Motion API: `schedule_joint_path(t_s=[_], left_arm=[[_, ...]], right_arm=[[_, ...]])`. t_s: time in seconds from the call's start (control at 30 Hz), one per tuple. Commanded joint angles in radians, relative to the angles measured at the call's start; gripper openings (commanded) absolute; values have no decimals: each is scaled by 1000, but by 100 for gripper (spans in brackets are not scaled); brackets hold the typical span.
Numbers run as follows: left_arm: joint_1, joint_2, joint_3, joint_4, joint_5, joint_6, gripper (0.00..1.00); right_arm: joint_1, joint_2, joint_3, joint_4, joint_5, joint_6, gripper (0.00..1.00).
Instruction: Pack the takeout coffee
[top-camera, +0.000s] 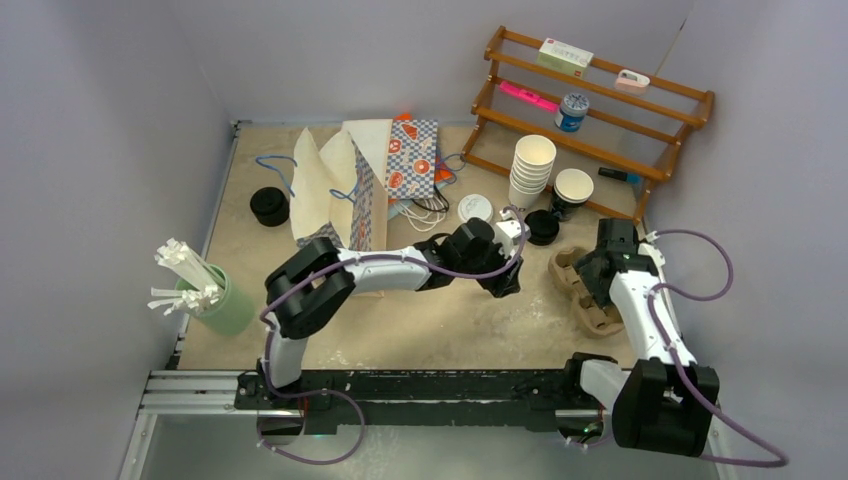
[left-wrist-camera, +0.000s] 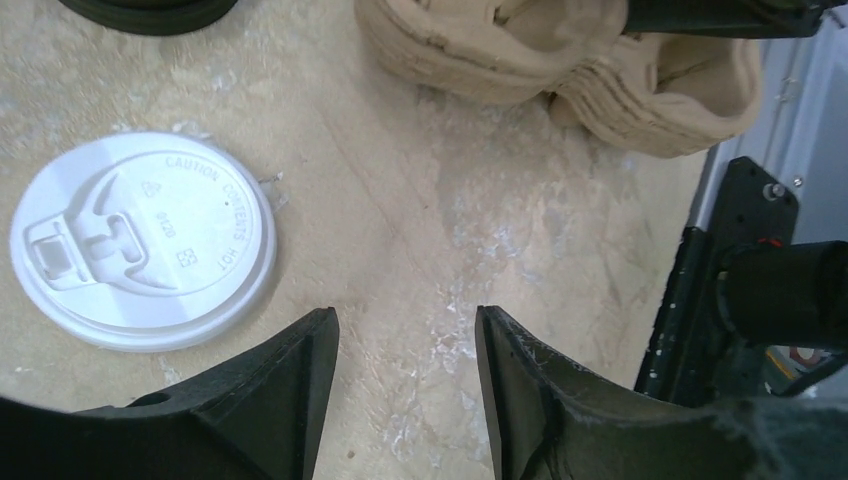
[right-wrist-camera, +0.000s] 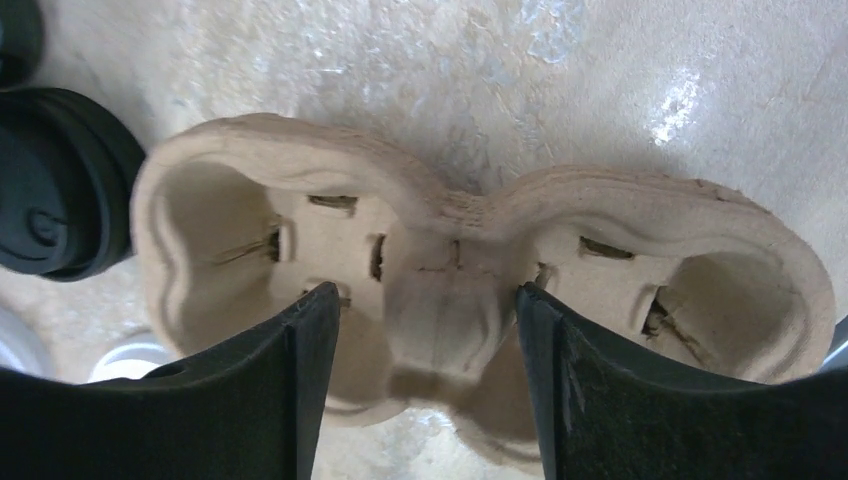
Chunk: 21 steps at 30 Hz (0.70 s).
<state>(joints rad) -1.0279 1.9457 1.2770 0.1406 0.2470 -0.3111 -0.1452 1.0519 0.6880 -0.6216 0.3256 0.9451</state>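
No takeout coffee with a black lid is in view. My left gripper (top-camera: 503, 280) (left-wrist-camera: 405, 320) hangs open low over the bare table, nothing between its fingers. A white sip lid (left-wrist-camera: 140, 240) lies flat just to its left. My right gripper (top-camera: 597, 280) (right-wrist-camera: 425, 295) is open above the tan pulp cup carrier (top-camera: 585, 290) (right-wrist-camera: 470, 250). Its fingers stand either side of the carrier's narrow middle, with a gap showing only on the left. The carrier (left-wrist-camera: 560, 60) also lies beyond the left fingers. Black lids (top-camera: 543, 227) (right-wrist-camera: 50, 190) sit beside the carrier.
A stack of white lidless cups (top-camera: 530, 170) and a single open cup (top-camera: 572, 188) stand in front of a wooden rack (top-camera: 590, 100). Paper bags (top-camera: 340, 190) stand at the back centre, a black stack (top-camera: 268, 205) to their left. A green holder of straws (top-camera: 215, 300) is at the left.
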Motion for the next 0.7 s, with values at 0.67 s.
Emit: schedule_joint_path(t_s=[0.67], left_arm=[[47, 260, 184, 6, -124, 11, 54]], right_arm=[[-1, 99, 68, -50, -98, -188, 42]])
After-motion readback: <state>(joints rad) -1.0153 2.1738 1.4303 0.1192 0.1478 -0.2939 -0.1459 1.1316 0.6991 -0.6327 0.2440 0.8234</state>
